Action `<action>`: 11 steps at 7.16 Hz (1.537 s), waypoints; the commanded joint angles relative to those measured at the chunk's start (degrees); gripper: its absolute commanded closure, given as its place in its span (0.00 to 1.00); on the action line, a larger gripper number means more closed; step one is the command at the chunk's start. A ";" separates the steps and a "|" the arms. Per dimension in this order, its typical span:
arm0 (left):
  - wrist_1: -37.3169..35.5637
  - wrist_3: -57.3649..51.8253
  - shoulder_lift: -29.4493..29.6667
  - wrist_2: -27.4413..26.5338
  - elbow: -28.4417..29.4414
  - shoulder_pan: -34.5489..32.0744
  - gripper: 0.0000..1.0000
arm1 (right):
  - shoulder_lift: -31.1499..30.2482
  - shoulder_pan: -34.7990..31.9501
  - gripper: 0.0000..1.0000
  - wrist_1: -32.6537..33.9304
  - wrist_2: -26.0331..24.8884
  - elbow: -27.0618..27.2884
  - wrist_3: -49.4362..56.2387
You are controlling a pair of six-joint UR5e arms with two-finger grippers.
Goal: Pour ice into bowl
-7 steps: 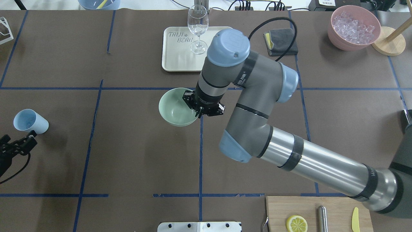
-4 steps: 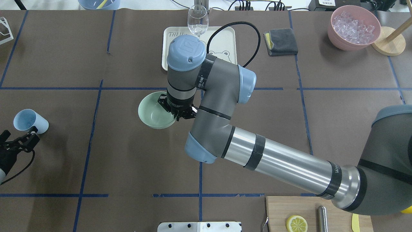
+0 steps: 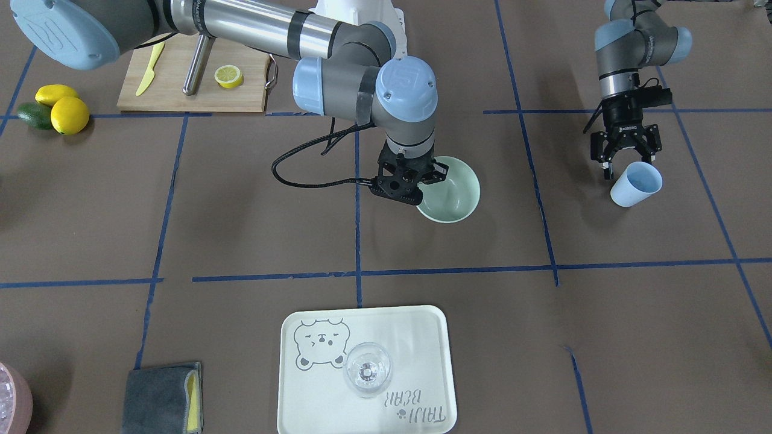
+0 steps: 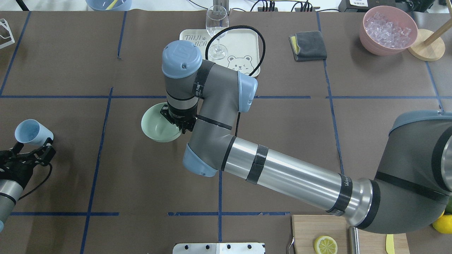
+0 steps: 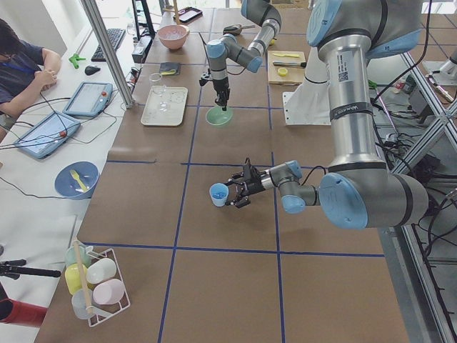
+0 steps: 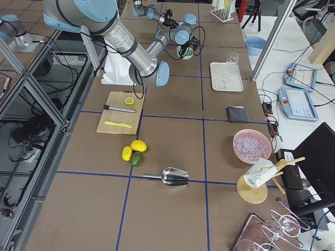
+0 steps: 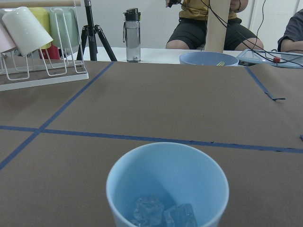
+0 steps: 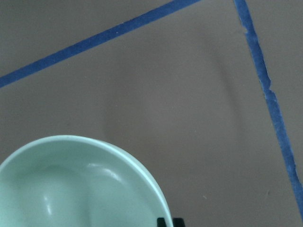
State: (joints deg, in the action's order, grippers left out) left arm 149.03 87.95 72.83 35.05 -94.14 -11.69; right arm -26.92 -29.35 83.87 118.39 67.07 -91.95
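Front view: right gripper (image 3: 416, 184) is clamped on the rim of the bowl (image 3: 455, 194), on the rim's robot-right side. Bowl sits about mid-table. Left gripper (image 3: 626, 164) has its jaws spread, with the blue cup (image 3: 636, 185) right at the tips, toward the table's left edge. Can't tell if they touch. Tray (image 3: 422, 337) at the middle of the operators' edge, with a glass (image 3: 367, 369) standing on it.

Overhead: bowl is partly under the right wrist. Cup is well apart from it, out by the left edge. Pink container (image 4: 374, 49) at the far right corner, heaped with clear cubes. Grey cloth (image 4: 309, 45) lies between it and the tray. Cutting board (image 4: 307, 233) at the robot-side edge, with a lemon slice (image 4: 325, 244) on it.

Left view: far arm comes straight down onto the bowl. Near arm reaches out low and level, cup just off its tips.

Right view: bowl and both grippers are small at the far end. Metal scoop (image 6: 175, 177) lies on its side toward the near end, and whole lemons (image 6: 133, 149) lie beside the board.

Left wrist: cup upright, dead ahead at bottom centre. Ice (image 7: 163, 213), a couple of clear cubes, sits in the bottom of it. Own fingers are out of frame.

Right wrist: bowl fills the bottom left. Dark fingertips (image 8: 178, 222) at the bottom edge are tight against its rim.
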 commanded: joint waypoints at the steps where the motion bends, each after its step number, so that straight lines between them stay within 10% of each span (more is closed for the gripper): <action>1: 0.03 -1.11 1.95 -0.07 1.93 0.00 0.01 | 0.46 0.96 1.00 -0.99 -0.79 -1.50 -0.51; 8: 0.64 -2.60 2.32 0.11 4.14 -0.17 0.01 | 1.17 3.78 1.00 -7.23 -8.26 -4.05 -0.78; 9: 0.64 -2.69 2.40 0.11 4.14 -0.61 0.01 | 1.17 3.86 0.14 -7.32 -8.44 -4.05 -0.78; 11: 0.64 -2.78 2.32 0.19 4.23 -1.31 0.01 | 1.43 4.65 0.00 -7.49 -10.46 -4.05 -1.48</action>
State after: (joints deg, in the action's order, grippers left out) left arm 149.67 85.21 75.17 35.21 -89.98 -12.55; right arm -25.64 -25.03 76.54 108.71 63.06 -92.98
